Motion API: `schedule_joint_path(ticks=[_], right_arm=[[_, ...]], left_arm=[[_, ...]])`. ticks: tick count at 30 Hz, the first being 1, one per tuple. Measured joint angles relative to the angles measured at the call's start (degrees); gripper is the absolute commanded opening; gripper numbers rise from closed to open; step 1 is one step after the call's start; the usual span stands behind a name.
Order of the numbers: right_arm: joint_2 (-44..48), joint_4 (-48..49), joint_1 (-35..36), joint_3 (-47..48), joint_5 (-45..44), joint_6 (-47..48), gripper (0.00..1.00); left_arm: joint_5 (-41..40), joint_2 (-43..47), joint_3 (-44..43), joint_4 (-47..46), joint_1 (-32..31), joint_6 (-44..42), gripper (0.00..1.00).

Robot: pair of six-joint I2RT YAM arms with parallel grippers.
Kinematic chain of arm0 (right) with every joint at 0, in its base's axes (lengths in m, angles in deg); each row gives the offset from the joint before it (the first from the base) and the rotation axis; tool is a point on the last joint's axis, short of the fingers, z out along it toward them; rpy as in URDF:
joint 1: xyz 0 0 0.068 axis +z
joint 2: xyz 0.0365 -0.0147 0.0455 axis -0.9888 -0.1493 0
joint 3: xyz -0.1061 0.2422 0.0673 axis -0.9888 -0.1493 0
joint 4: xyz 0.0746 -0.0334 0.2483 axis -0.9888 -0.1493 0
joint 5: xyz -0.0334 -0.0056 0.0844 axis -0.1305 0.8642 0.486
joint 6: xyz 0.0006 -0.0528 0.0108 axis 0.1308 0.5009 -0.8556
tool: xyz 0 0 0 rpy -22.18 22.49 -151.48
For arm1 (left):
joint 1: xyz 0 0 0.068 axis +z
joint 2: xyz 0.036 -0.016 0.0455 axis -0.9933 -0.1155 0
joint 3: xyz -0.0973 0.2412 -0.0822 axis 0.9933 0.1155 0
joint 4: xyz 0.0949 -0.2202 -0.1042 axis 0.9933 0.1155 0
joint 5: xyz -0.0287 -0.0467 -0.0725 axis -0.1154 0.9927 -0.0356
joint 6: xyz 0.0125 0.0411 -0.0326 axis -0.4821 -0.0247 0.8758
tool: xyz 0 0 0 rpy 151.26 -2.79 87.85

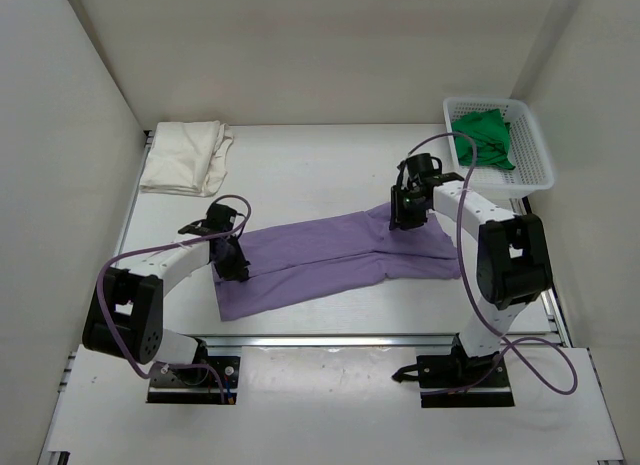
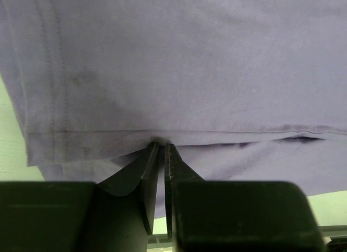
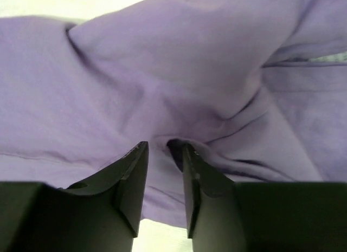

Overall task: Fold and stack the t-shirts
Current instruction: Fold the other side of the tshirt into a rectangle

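**A:** Where are we finding the lavender t-shirt [image 1: 340, 257]?

**B:** We are seeing it lying across the middle of the table [image 1: 320, 165], a long flattened band running left to right. It is smooth with stitched hems at the left end and bunching into soft folds at the right end.

**A:** And the grippers?

**B:** We are noting the left gripper [image 2: 161, 143] pinching a folded edge at the shirt's left end, fingers nearly together on the cloth. The right gripper [image 3: 164, 146] is standing with fingers apart at the bunched right end, clamping nothing.

**A:** The other shirts?

**B:** We are logging the cream t-shirt [image 1: 185, 157] folded at far left. The green t-shirt [image 1: 485, 140] is lying crumpled in the white basket [image 1: 541, 157] at far right.
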Motion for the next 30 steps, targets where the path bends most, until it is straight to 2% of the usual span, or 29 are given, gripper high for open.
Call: schedule_joint_path(ticks=[1,3,6,13,20,24,28,30], right_arm=[[0.00,-0.15,0.48,-0.07,-0.13,0.22,0.25],[0.04,-0.55,1.33,-0.28,-0.37,0.66,0.09],[0.07,-1.20,1.99,-0.68,-0.48,0.94,0.00],[4.17,-3.28,2.40,-3.67,-1.25,0.61,0.00],[12.90,-5.18,5.03,-8.90,-1.44,-1.97,0.00],[15.67,-5.60,6.69,-13.92,-0.92,-5.03,0.04],[16.57,-6.54,8.31,-17.75,-0.87,-8.57,0.32],[17.38,-8.07,8.41,-18.29,-0.50,-9.60,0.35]], left_arm=[[0.02,0.00,0.04,-0.07,0.09,-0.02,0.21],[0.00,0.00,0.04,-0.22,0.28,-0.13,0.21],[0.00,0.00,0.04,-0.28,0.61,-0.20,0.20],[0.00,0.00,0.07,-0.46,0.98,-0.44,0.20],[0.42,0.00,0.07,-0.48,1.20,-0.48,0.20],[0.57,0.00,0.00,-0.44,1.25,-0.57,0.21],[0.85,0.00,-0.66,-0.15,1.66,-0.63,0.21],[0.98,0.00,-1.31,0.20,1.95,-0.66,0.21]])
